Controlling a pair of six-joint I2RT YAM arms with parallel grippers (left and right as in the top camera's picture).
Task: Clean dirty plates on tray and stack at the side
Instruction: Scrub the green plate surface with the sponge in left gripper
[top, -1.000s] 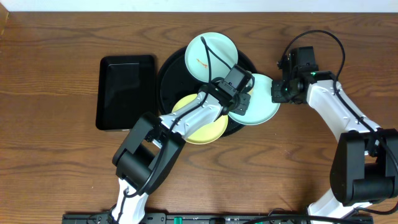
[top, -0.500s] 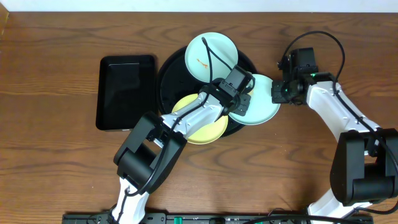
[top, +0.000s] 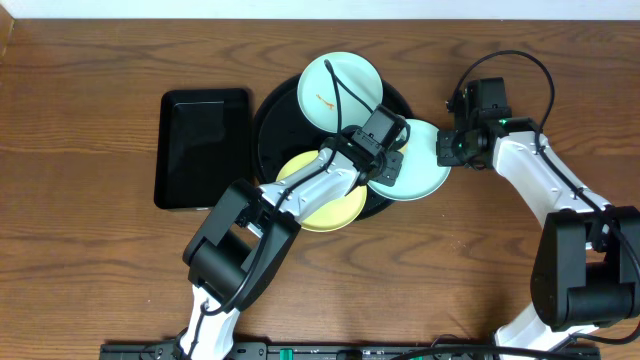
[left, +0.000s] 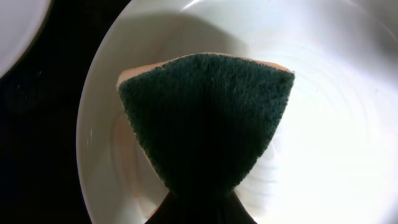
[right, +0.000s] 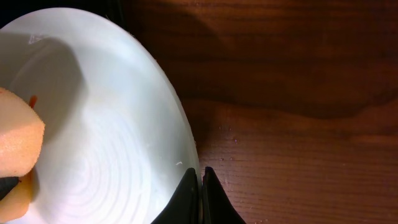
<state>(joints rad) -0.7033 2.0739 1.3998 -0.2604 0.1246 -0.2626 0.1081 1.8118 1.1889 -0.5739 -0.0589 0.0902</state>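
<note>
Pale mint plate (top: 425, 175), faint orange smears, overhanging black tray (top: 270, 125) rim, left pincer (left: 199, 210) pinching green sponge (left: 205, 118), right pincer (right: 200, 186) clamped on plate edge

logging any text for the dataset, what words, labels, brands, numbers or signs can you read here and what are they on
None: no readable text in any view.
Smeared mint plate, mint plate under the sponge, yellow plate, round black tray, rectangular black tray, sponge, wooden table: unmarked.
Left arm, right arm: no legible labels.

White arm links (top: 530, 165), black joints (top: 585, 280), black cables (top: 336, 88).
</note>
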